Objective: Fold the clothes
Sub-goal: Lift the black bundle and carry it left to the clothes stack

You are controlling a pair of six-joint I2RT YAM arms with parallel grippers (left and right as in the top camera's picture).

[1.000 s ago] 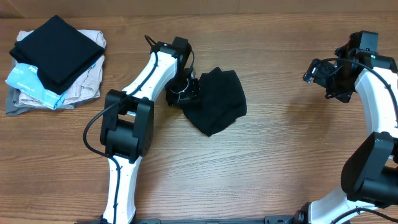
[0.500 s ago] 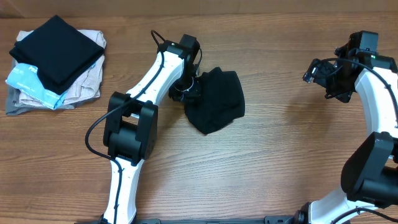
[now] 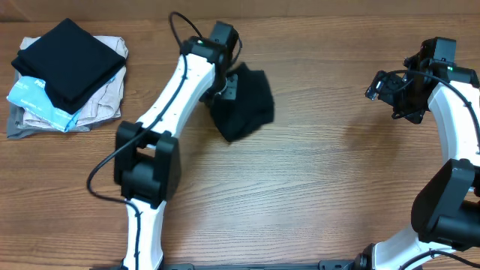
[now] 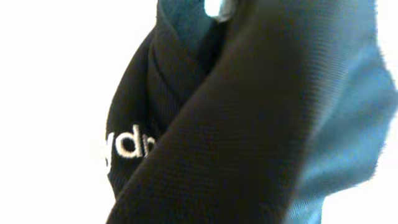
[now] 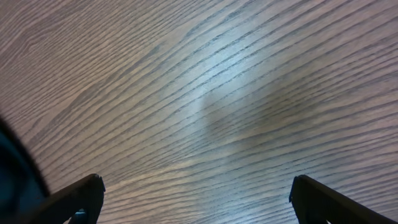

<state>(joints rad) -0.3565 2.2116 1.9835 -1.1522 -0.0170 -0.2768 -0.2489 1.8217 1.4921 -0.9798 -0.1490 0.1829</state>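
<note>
The left gripper (image 3: pixel 223 88) is clamped on the bunched black T-shirt (image 3: pixel 246 112) above the wooden table (image 3: pixel 315 187). The right gripper (image 5: pixel 196 190) hovers wide open, well apart.

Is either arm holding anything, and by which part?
The left gripper holds the black T-shirt by a bunched fold at its edge. The right gripper is open and empty.

Matt black fine-weave cloth T-shirt (image 4: pixel 249 124), smooth grained wooden table (image 5: pixel 217 93) with soft sheen
</note>
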